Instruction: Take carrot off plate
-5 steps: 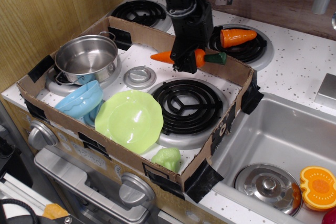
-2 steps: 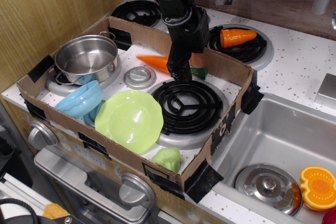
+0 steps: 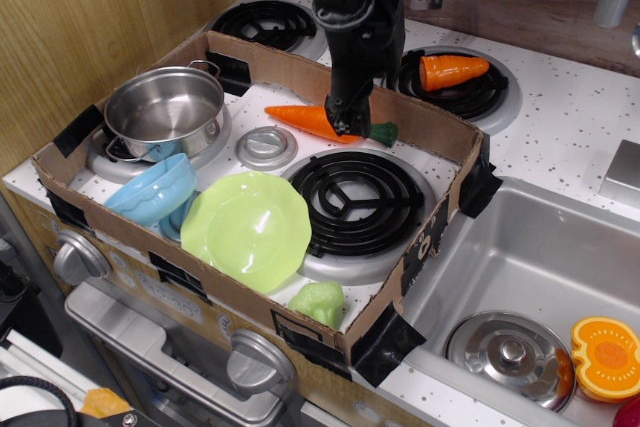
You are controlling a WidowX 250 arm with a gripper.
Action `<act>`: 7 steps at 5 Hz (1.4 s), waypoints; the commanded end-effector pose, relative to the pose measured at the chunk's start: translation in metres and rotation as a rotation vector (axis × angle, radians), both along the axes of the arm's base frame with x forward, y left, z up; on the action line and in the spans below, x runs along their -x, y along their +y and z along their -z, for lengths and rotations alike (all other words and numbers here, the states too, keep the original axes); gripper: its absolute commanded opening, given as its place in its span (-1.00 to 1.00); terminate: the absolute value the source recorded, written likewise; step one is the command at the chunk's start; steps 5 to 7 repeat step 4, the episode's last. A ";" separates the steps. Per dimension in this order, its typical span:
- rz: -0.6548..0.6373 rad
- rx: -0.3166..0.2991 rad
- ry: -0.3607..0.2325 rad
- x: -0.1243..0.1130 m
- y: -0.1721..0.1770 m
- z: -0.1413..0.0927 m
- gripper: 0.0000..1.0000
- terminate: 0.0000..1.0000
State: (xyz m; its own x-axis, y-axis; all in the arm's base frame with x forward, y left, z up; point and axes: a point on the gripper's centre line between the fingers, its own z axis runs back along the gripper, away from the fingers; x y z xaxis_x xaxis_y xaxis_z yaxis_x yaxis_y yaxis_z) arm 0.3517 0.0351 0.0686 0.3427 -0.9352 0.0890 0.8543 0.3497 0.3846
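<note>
Lying behind the plate (image 3: 247,230) w/ none of it on the plate, the carrot (image 3: 318,122) looked set down, gripper (image 3: 343,130) right at it, jaw state unclear, so a lift could drag it.

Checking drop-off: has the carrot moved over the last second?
Yes. The carrot has gone down and left: it was held higher, its green top near the cardboard wall, and now lies on the stove top beside the small silver burner cap.

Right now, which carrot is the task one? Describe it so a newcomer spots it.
Look inside the cardboard tray on the stovetop, at its far side under the black gripper. The carrot lies there, long, tapered, with a green top; the stubby carrot outside the tray has none.
</note>
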 end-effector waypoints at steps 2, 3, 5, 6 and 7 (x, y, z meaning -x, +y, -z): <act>-0.038 0.019 -0.065 0.000 -0.006 -0.026 1.00 -1.00; -0.038 0.019 -0.065 0.000 -0.006 -0.026 1.00 -1.00; -0.038 0.019 -0.065 0.000 -0.006 -0.026 1.00 1.00; -0.038 0.019 -0.065 0.000 -0.006 -0.026 1.00 1.00; -0.038 0.019 -0.065 0.000 -0.006 -0.026 1.00 1.00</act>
